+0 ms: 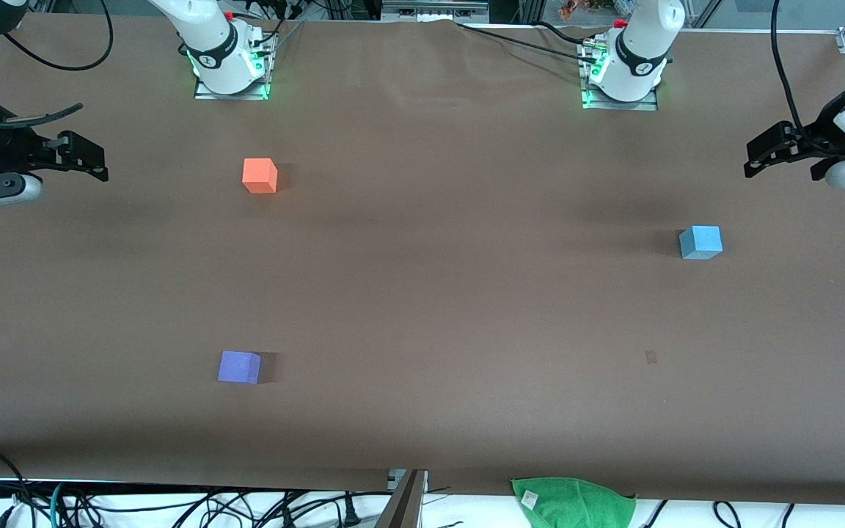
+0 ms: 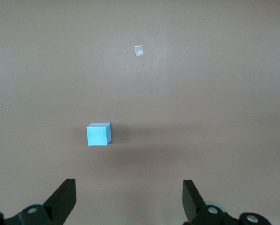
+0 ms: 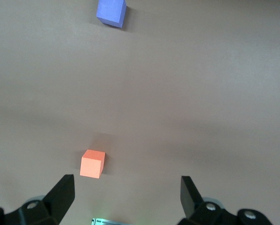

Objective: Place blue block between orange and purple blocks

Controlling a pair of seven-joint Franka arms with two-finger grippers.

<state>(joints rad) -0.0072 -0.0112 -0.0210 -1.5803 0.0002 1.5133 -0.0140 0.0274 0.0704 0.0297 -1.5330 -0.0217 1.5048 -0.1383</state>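
Observation:
The blue block (image 1: 700, 242) sits on the brown table toward the left arm's end; it also shows in the left wrist view (image 2: 98, 134). The orange block (image 1: 260, 175) sits toward the right arm's end, near the right arm's base, and shows in the right wrist view (image 3: 92, 163). The purple block (image 1: 238, 367) lies nearer to the front camera than the orange block, and also shows in the right wrist view (image 3: 111, 11). My left gripper (image 1: 752, 158) (image 2: 129, 187) is open and empty, up above the table's end. My right gripper (image 1: 96, 158) (image 3: 127, 185) is open and empty above the table's other end.
A green cloth (image 1: 573, 501) hangs at the table's front edge. A small tape mark (image 1: 650, 357) (image 2: 139, 50) lies nearer to the front camera than the blue block. Cables and a metal post (image 1: 404, 502) run along the front edge.

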